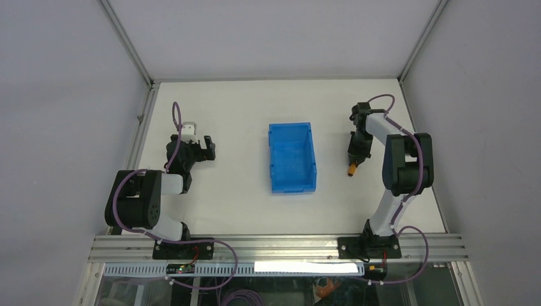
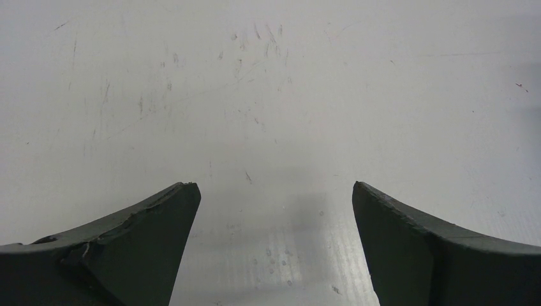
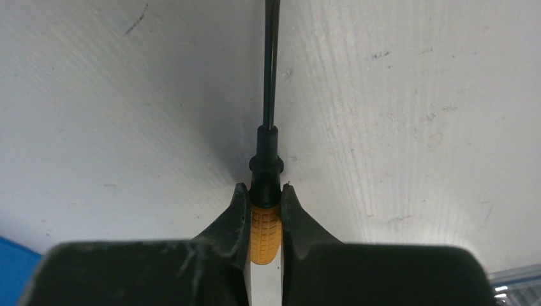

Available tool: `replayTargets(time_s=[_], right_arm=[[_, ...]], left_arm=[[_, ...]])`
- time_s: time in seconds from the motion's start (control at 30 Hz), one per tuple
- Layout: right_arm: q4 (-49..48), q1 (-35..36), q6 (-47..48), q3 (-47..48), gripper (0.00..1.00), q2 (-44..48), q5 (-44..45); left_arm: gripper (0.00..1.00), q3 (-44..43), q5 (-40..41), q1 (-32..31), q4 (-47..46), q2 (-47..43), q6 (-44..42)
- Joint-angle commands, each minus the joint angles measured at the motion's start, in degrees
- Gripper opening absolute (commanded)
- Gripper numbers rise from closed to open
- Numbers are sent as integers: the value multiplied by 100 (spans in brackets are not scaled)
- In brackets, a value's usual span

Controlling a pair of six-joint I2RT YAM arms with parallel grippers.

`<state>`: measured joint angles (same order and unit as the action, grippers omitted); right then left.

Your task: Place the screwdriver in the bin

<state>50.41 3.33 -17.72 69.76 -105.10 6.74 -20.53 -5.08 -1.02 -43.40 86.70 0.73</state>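
The screwdriver [image 1: 351, 170] is held over the white table to the right of the bin [image 1: 290, 127], its orange handle end pointing toward the near edge. My right gripper [image 1: 356, 157] is down over it. In the right wrist view both fingers press on the ribbed orange handle [image 3: 265, 233], and the thin black shaft [image 3: 270, 70] runs straight ahead over the table; the right gripper [image 3: 264, 189] is shut on the screwdriver. The blue bin, a rectangular tub, stands mid-table with nothing visible inside; a corner of it [image 3: 11, 264] shows at the lower left. My left gripper [image 1: 207, 148] stands open, well left of the bin.
In the left wrist view the left gripper [image 2: 273, 188] has only scuffed white table [image 2: 268, 95] between its fingers. Grey walls with metal frame rails [image 1: 137, 137] enclose the table on three sides. The arm bases sit on the rail [image 1: 274, 245] at the near edge.
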Motion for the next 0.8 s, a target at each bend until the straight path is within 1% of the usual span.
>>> replayTargets(time_s=[0.0,0.1,0.2,0.23,0.3,0.33,0.37,0.43,0.6,0.67,0.77], right_arm=[[830,139,230,678,0,353,261],[1768,241,268,1383,0,758,192],[2707,377,281,2041,0,957,-75],[2870,431,283,2253,0,979,-122],[3372,700,242,2605,0,975,-115],[3456,815,185,2745,0,976,-55],[3553,1089,88,2847,0,989,17],[3452,1604,-168,2950,0,1019,54],[2267,2904,-853,2775,0,1046,-263],[1817,3320,-1057,2727,0,896,-139],[1260,3727,-1229,2654,0,489,108]], left_arm=[[99,-91,-96,31,-378,-35,15],[99,-91,-98,34,-379,-30,15],[99,-91,-98,31,-376,-30,15],[99,-91,-98,31,-377,-30,15],[99,-91,-99,32,-374,-30,15],[99,-91,-99,31,-374,-34,15],[99,-91,-94,32,-379,-32,15],[99,-91,-92,31,-381,-38,15],[99,-91,-106,31,-377,-36,15],[99,-91,-98,31,-380,-32,15],[99,-91,-96,31,-380,-37,15]])
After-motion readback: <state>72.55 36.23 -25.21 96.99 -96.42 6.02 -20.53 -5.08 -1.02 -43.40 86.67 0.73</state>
